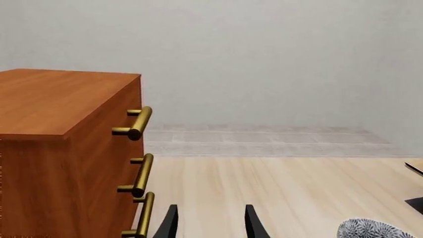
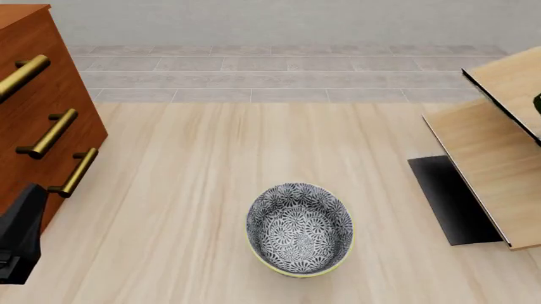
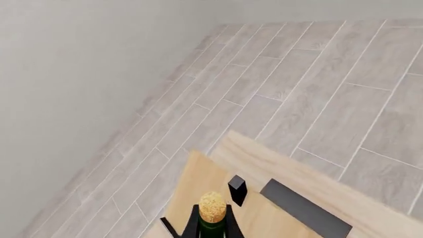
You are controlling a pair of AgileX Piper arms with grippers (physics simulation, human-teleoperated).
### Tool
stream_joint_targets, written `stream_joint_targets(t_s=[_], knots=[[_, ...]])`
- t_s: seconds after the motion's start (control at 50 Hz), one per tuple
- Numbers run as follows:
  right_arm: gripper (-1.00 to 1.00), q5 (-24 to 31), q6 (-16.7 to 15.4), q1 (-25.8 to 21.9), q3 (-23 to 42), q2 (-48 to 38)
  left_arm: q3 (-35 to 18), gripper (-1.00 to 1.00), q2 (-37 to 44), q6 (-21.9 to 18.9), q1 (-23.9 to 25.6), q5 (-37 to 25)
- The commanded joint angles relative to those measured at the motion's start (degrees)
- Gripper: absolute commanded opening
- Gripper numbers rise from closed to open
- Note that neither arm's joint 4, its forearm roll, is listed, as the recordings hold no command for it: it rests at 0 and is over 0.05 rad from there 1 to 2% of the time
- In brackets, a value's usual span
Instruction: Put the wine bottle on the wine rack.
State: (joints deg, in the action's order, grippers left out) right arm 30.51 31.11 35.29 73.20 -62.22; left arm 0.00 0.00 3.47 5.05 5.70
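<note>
Between tool [image 3: 213, 229] fingers, seemingly: wine bottle [image 3: 213, 210]

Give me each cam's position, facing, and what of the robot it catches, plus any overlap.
Front: fixed above the near side, facing forward and down at the bowl, cabinet, wine rack; left arm at lower left.
Left wrist: behind the left end effector, facing cabinet and far wall; fingertips apart.
Right wrist: above the wine bottle between its fingers, facing rack and floor.
Shared: front and left wrist show bowl and cabinet.

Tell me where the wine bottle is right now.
In the right wrist view the wine bottle sits between the right claw fingers, cork up, above the wine rack. The front view shows only a dark sliver at the right edge.
</note>
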Motion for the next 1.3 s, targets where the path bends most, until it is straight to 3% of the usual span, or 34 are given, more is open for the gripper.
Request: stream_joint_targets(t_s=[0.02, 0.66, 0.92, 1.3], knots=[[-1.00, -1.5, -0.6, 2.3, 0.1, -1.6, 0.0, 1.00, 0.0, -0.1, -0.1, -0.1], [-1.00, -7.0, -0.7, 2.0, -8.0, -3.1, 0.0, 1.00, 0.0, 0.1, -0.2, -0.3], [-1.00, -12.4, -0.8, 4.6, -11.4, -7.9, 0.0, 1.00, 0.0, -0.1, -0.4, -0.3], [-1.00, -15.6, -1.9, 7.3, -11.9, -12.4, 0.0, 1.00, 0.0, -0.1, -0.8, -0.3]])
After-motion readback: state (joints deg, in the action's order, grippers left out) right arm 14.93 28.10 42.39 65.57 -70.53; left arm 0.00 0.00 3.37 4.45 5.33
